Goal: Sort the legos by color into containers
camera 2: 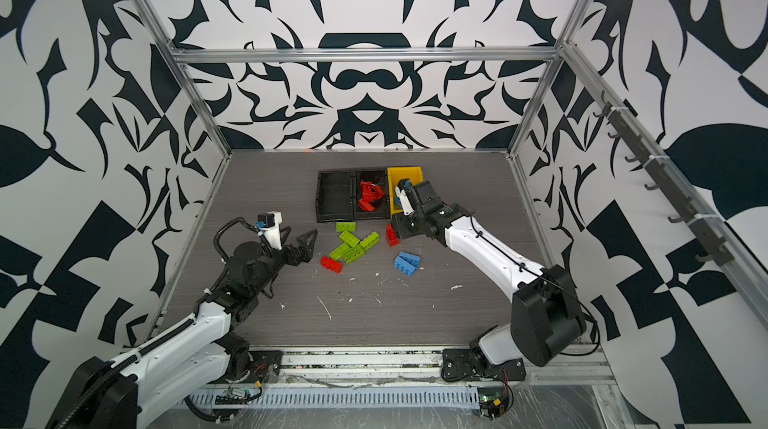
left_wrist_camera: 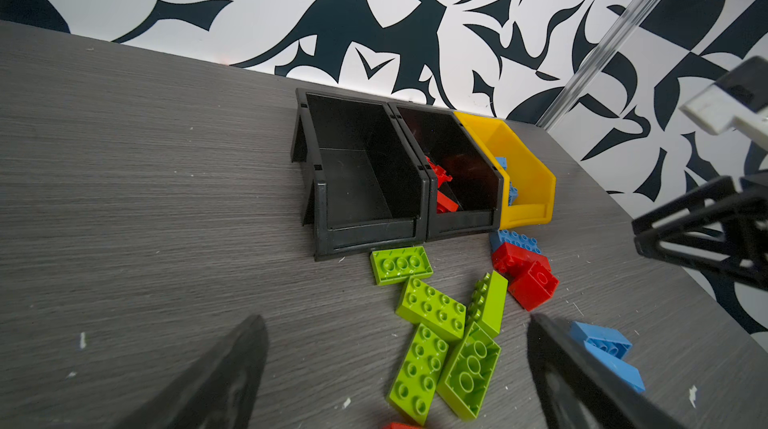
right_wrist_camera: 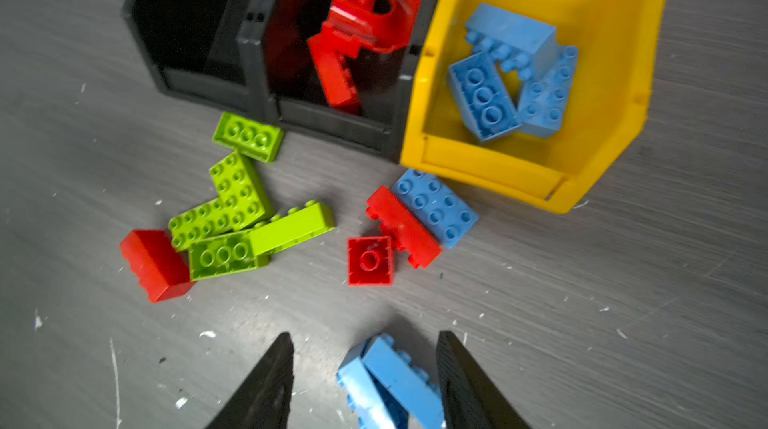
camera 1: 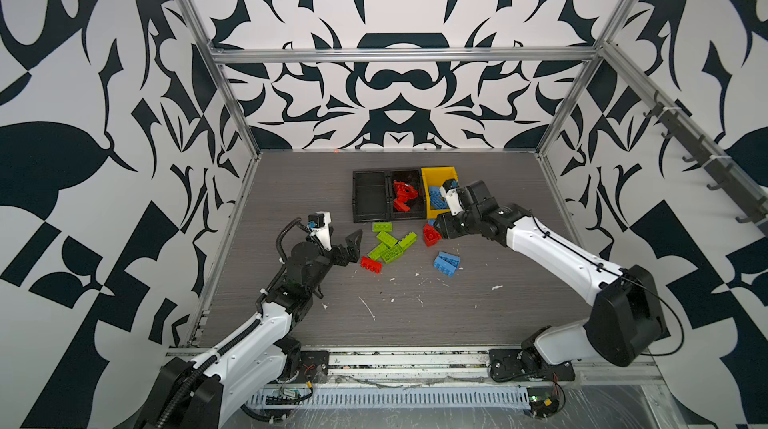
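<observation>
Our right gripper point(right_wrist_camera: 365, 334) hangs parted and empty. 2 light blue legos point(right_wrist_camera: 395, 377) show between its fingers point(right_wrist_camera: 266, 385), side by side on the worktop point(right_wrist_camera: 582, 302), their long axes skewed to the jaws' line. Beyond them, 2 red legos point(right_wrist_camera: 401, 227) and 1 blue lego point(right_wrist_camera: 436, 206) lie before the yellow container point(right_wrist_camera: 540, 181), toward the back edge. The left gripper point(camera 1: 357, 247), spread wide, is farther off.

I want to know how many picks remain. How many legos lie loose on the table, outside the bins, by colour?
green legos: 5
red legos: 3
blue legos: 3
Total: 11
</observation>
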Tool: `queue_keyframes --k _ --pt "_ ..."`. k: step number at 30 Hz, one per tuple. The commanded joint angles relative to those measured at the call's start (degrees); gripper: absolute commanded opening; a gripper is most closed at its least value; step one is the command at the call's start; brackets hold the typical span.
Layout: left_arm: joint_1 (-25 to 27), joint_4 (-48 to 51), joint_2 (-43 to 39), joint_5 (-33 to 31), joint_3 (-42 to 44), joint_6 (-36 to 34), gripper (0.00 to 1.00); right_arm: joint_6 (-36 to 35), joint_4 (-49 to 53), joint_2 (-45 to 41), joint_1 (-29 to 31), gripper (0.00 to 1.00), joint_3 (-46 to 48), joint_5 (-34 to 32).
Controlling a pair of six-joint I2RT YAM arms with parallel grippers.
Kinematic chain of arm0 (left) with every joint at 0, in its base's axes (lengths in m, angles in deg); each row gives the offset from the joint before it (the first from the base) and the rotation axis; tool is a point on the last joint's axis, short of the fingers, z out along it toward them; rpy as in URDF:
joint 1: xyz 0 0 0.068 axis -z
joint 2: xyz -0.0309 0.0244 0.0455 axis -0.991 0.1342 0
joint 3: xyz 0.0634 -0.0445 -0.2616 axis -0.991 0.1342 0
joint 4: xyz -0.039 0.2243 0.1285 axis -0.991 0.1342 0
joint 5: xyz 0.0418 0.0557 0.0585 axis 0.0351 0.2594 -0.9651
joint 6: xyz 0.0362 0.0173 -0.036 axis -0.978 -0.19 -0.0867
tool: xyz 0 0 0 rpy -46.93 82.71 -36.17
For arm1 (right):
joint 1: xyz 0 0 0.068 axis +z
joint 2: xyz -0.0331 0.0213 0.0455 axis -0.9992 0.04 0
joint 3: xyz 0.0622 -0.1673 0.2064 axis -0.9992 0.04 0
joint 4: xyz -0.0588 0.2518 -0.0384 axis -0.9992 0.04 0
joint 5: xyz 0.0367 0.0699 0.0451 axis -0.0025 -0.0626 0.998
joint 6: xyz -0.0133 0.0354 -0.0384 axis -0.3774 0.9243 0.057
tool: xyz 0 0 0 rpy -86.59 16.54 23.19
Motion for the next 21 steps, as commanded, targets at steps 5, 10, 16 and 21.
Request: queue_keyframes --k 5,10,16,21 --pt "0.21 -1.14 -0.57 0.37 0.25 0.59 1.0 6.13 7.09 -7.11 3.79 0.58 5.74 -5.43" --pt "0.21 -0.59 -1.09 0.26 0.17 0.5 1.0 8.59 9.32 -7.9 6.49 0.58 7.42 -6.71" --pt "0.21 -0.92 -0.75 0.12 0.18 0.39 1.0 7.84 7.94 -3.77 7.35 0.58 8.02 -5.61" --pt "0.21 -0.7 -1.0 -0.11 0.31 0.23 1.0 7.04 6.1 -0.23 7.54 0.58 8.08 -5.35"
